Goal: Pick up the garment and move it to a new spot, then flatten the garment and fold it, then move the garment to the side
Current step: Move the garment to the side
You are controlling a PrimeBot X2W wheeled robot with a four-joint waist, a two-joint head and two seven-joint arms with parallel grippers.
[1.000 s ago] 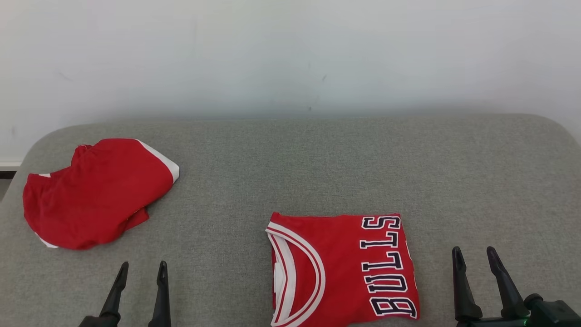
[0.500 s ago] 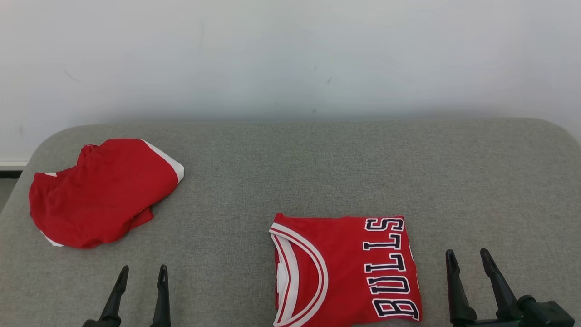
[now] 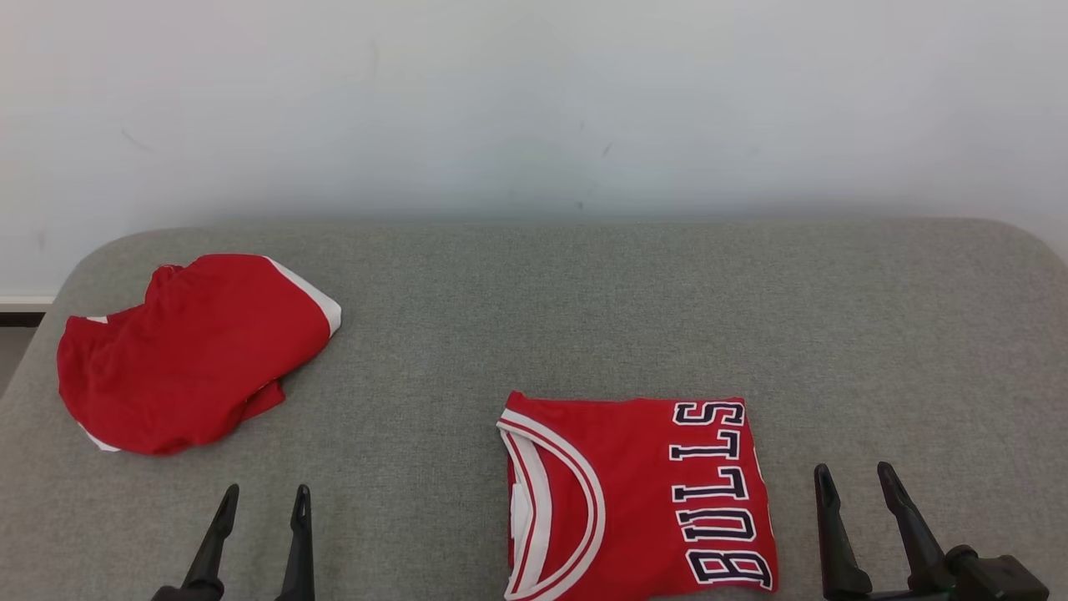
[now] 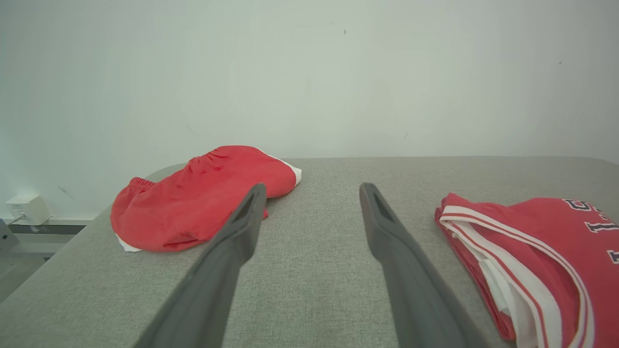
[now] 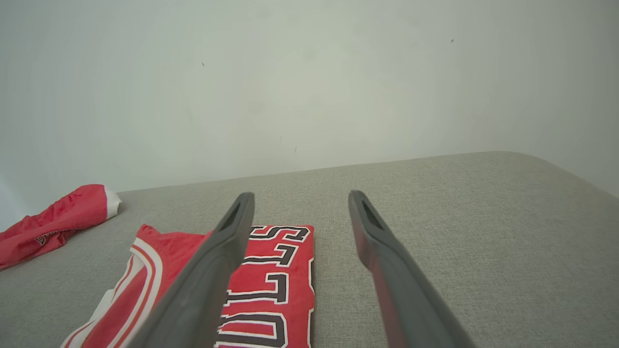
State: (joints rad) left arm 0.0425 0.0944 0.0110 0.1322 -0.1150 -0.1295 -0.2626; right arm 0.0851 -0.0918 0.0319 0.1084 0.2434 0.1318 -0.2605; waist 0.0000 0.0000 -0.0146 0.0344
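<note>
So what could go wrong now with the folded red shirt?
1. The folded jersey could come undone if the right gripper, open beside it, pinches only its top layer.
2. Moved left, it might bump the crumpled red shorts, which lie near the edge of the grey cushion.

The left gripper (image 3: 267,492) sits low at the robot's left side, its two dark fingers (image 3: 213,542) spread wide, pointing forward, empty. The right gripper (image 3: 853,472) mirrors it on the right, jaws equally wide and empty.
</note>
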